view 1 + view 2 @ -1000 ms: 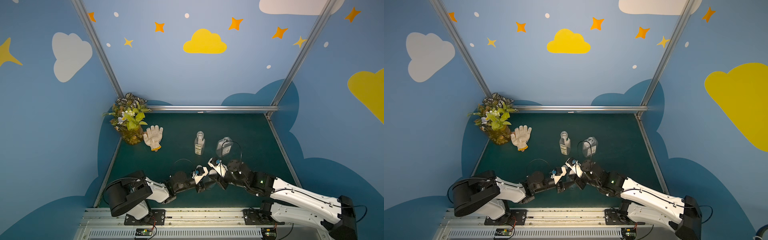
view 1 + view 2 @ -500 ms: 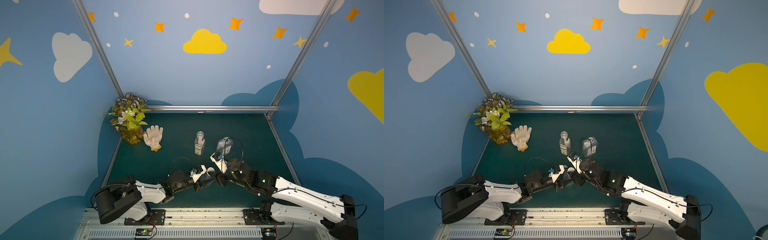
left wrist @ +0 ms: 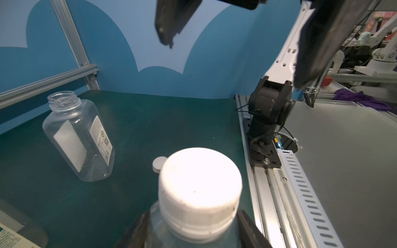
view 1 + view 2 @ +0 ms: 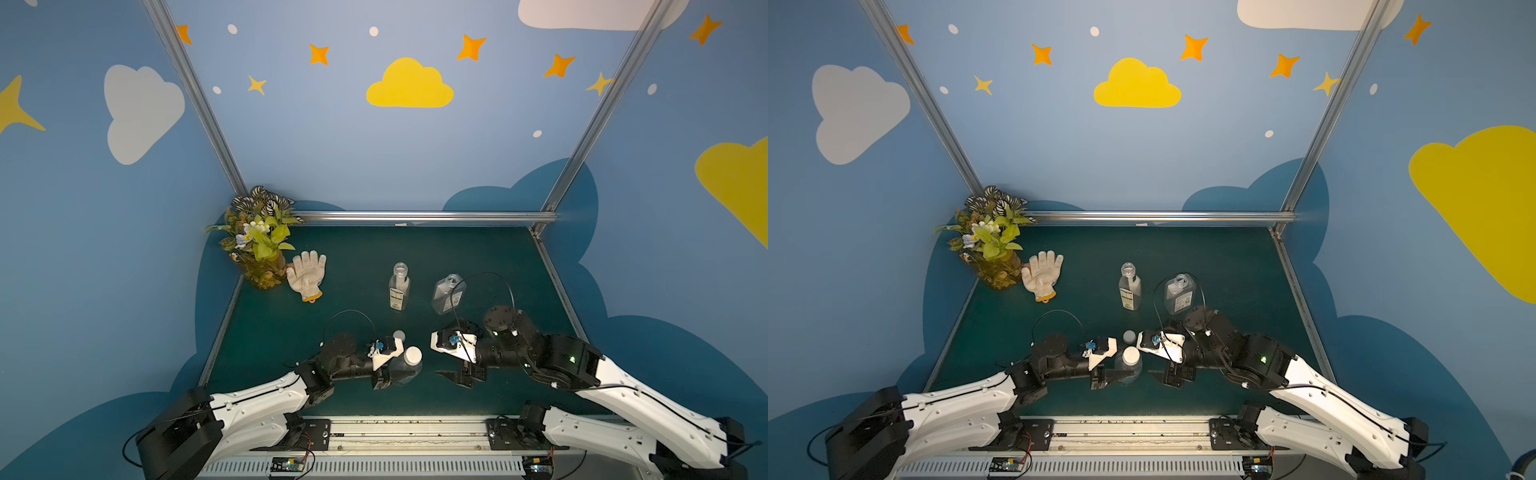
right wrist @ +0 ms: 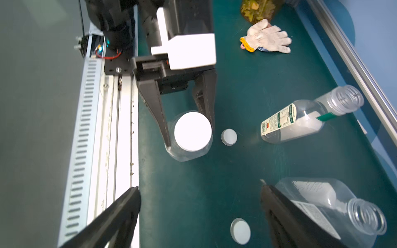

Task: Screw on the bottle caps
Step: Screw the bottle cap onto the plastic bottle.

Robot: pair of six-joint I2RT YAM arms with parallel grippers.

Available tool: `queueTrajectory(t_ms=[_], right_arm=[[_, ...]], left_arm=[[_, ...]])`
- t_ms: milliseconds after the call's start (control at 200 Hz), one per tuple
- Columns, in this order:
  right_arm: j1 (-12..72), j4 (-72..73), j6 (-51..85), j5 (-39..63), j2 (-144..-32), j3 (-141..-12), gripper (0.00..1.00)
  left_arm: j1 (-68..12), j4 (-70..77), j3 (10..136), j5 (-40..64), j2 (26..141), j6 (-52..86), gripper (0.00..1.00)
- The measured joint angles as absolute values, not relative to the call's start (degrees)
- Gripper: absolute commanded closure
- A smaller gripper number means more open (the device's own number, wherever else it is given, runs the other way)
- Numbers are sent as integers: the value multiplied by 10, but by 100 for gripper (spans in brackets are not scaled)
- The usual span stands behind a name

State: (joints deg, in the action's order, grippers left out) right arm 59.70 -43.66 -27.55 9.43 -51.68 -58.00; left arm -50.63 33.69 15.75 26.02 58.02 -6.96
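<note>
White plastic crowns the round bottle (image 4: 409,371): we see a fitted cap (image 4: 412,355) sitting on its neck, though we cannot tell how tightly it is screwed. Our left gripper (image 5: 190,135) clamps that bottle's clear body from both sides, just under the cap, and holds it upright on the green table (image 4: 478,257). Our right gripper (image 5: 199,189) hangs just to the right of the round bottle, jaws spread wide with nothing between them. Just beyond the round bottle, toward the back wall (image 4: 395,166), a loose cap (image 4: 399,334) lies flat. We find a second loose cap (image 5: 240,230) farther to the round bottle's right, seen only in the two wrist views. Behind the round bottle, well apart from it, the slim bottle (image 4: 400,286) stands upright with a bare neck; behind and to the right of it, the flat-sided bottle (image 4: 448,293) does the same. Far back and left of the round bottle we see a work glove (image 4: 306,272) beside a potted plant (image 4: 257,245).
</note>
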Motion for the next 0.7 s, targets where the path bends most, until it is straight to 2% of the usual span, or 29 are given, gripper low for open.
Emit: queueTrajectory(t_ms=[280,701], right_arm=[[604,-446,-357,109,-584,-591,22],[618,-397,-348,155,-633,-590,26]], left_arm=[[-506,285,165,287,573,-97,97],[-506,280,165,298,581,-101,97]])
